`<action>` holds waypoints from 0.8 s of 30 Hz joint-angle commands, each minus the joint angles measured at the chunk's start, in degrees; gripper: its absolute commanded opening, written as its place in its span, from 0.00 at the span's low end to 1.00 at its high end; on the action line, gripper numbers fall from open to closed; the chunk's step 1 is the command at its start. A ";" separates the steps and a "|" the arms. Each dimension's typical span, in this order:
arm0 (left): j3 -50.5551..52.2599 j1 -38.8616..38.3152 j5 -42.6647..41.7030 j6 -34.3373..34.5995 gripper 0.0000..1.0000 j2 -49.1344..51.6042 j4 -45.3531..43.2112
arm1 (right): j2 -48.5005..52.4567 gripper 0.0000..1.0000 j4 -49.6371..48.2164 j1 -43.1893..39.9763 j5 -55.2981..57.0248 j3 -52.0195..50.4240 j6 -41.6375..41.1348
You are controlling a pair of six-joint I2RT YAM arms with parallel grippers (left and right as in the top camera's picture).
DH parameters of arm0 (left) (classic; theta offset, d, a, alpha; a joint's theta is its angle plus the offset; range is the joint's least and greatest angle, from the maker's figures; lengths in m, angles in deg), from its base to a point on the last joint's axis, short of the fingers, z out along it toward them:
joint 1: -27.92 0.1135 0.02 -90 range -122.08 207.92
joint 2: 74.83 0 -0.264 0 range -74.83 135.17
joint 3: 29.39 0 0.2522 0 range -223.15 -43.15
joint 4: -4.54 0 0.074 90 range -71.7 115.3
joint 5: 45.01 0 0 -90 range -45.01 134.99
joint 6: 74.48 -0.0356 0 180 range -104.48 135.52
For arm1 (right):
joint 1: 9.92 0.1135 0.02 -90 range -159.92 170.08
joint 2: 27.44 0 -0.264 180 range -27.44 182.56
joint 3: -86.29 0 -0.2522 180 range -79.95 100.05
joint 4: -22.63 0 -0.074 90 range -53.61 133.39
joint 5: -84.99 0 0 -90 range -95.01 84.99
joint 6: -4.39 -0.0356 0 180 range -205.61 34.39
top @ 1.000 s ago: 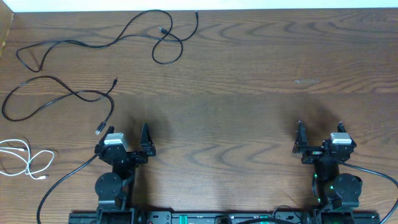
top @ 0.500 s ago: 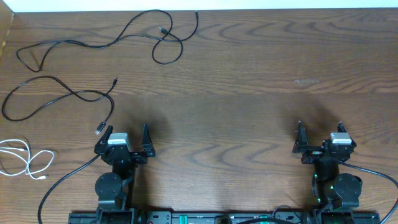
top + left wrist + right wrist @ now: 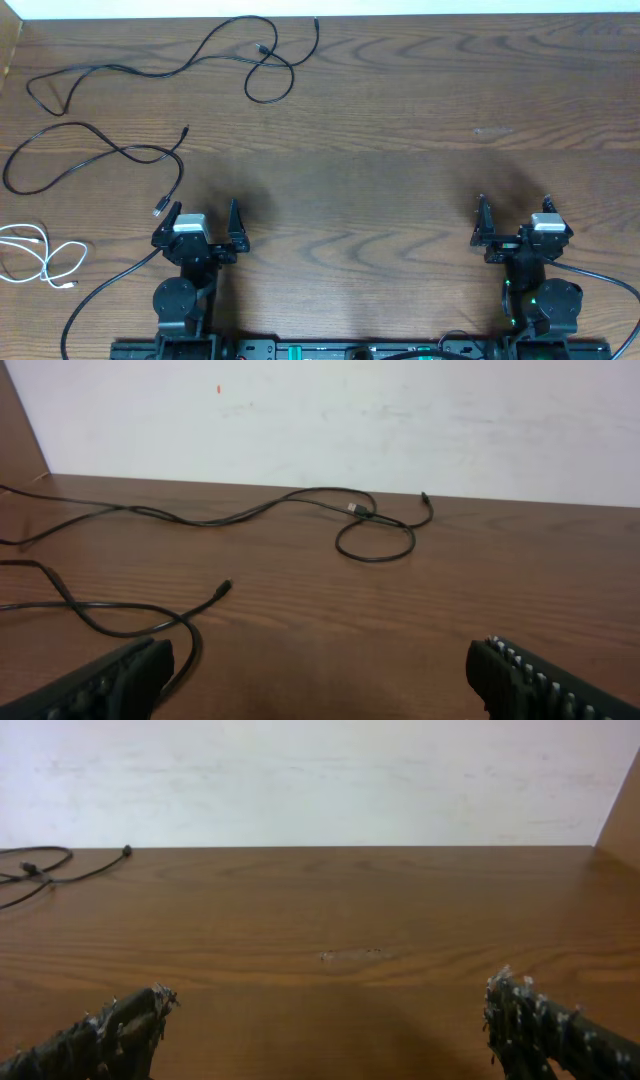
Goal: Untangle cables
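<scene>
Left gripper (image 3: 206,210): jaws spread wide, nothing between them. It sits well above the table (image 3: 380,130) at the near left, fingers pointing toward the far edge. In its wrist view only bare wood and, by the left finger, a bit of black cable lie between the two fingers.

Right gripper (image 3: 514,205): jaws equally wide and empty, at the near right, also pointing toward the far edge. A faint pale scuff (image 3: 490,130) marks the wood beyond it.

The grippers stand well apart from each other, and neither touches a cable.

Near black cable (image 3: 130,152): closest to the left gripper. One plug end appears just beside the left gripper's left finger, apart from it. From there the cord runs toward the far side, bends left, sweeps out in a long open curve toward the left edge and doubles back. Its other plug lies farther back on the table.

White cable (image 3: 45,262): at the near left edge, left of the left arm, lying in a few loose loops. It is apart from both black cables.

Far black cable (image 3: 140,70): along the far left of the table, well away from both grippers. It runs in waves from the left edge to the right and crosses itself in one small loop. One plug lies inside that area and one end points toward the white wall (image 3: 400,6).

All three cables lie flat on the wood, each separate from the others.
</scene>
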 commanded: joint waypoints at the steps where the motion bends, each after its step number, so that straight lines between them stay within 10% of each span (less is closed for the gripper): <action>1: 0.55 -0.31 0.76 -1.18 0.99 -0.35 2.73 | -0.37 0.99 0.26 0.24 -0.11 -0.09 0.24; 24: 0.55 -0.31 0.76 -1.18 0.99 -0.35 2.73 | -0.37 0.99 0.24 0.90 -0.09 -0.09 0.26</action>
